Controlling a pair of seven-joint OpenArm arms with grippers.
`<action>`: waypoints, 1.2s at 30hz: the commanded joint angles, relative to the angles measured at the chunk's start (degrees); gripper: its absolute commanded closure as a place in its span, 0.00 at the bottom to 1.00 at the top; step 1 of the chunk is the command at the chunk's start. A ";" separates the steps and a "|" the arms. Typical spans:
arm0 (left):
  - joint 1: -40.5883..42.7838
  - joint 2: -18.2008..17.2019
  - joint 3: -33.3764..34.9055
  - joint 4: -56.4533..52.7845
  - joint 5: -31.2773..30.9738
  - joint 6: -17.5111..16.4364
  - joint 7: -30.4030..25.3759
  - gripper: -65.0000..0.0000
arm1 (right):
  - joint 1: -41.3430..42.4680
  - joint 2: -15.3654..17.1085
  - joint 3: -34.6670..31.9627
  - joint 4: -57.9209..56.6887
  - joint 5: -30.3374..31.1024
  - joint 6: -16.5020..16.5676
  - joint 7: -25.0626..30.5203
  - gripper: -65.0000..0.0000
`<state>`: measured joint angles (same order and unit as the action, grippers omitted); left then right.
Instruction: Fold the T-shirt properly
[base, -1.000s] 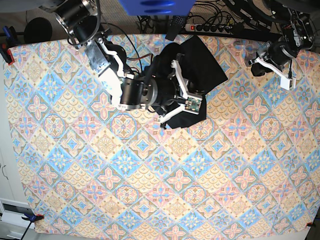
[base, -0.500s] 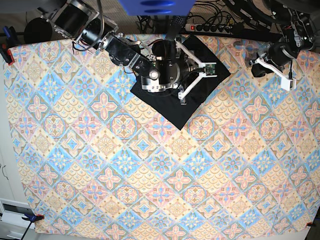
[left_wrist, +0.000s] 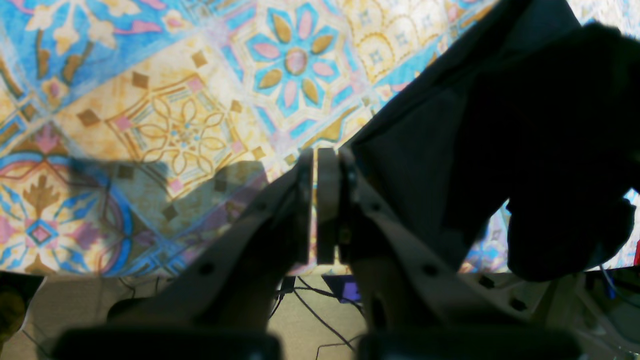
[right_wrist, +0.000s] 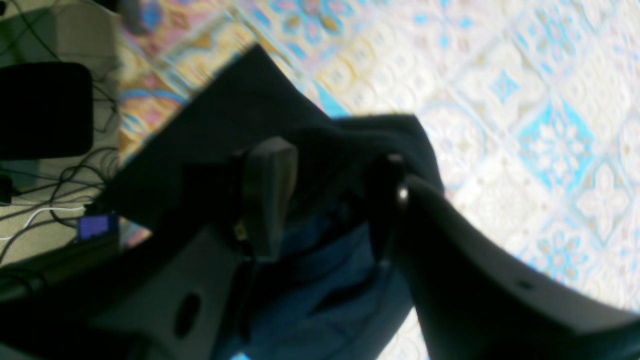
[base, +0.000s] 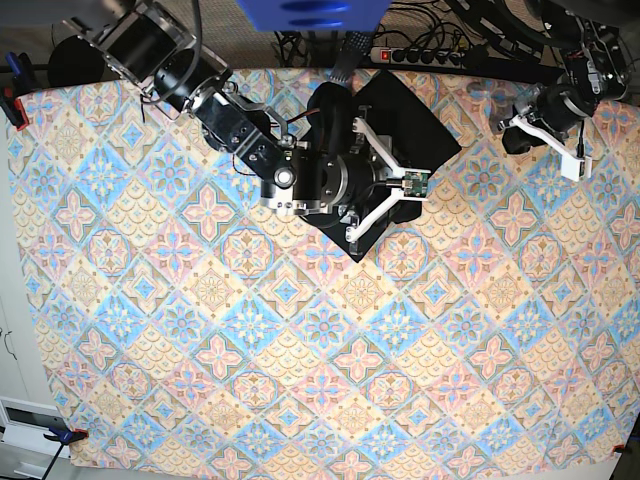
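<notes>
T-shirt (base: 405, 125) bunched up beneath right gripper (base: 392, 184), fingers spread, released; left gripper (left_wrist: 316, 210) clenched, apart.

The base camera looked straight down from well above the tablecloth (base: 300, 350), taking in both arms. Each wrist camera peered along its own fingers, close and low. All three shared the T-shirt (base: 420, 130) beyond the right gripper (base: 385, 180).
</notes>
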<state>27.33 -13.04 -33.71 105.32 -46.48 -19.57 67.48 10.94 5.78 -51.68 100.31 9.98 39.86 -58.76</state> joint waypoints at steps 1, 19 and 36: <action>0.05 -0.63 -0.26 0.84 -0.69 -0.25 -0.71 0.99 | 1.06 -0.90 0.21 1.27 0.70 0.14 1.22 0.60; 0.05 -0.54 -0.18 0.75 -0.69 -0.25 -0.71 0.99 | 0.53 1.30 19.46 2.85 0.70 0.14 7.03 0.76; 0.05 -0.54 -0.18 0.75 -0.69 -0.25 -0.71 0.99 | 4.93 -3.72 -12.98 -9.72 0.62 0.14 8.87 0.89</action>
<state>27.33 -12.93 -33.56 105.23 -46.57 -19.59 67.53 14.41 3.64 -65.17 89.34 9.45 40.36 -52.18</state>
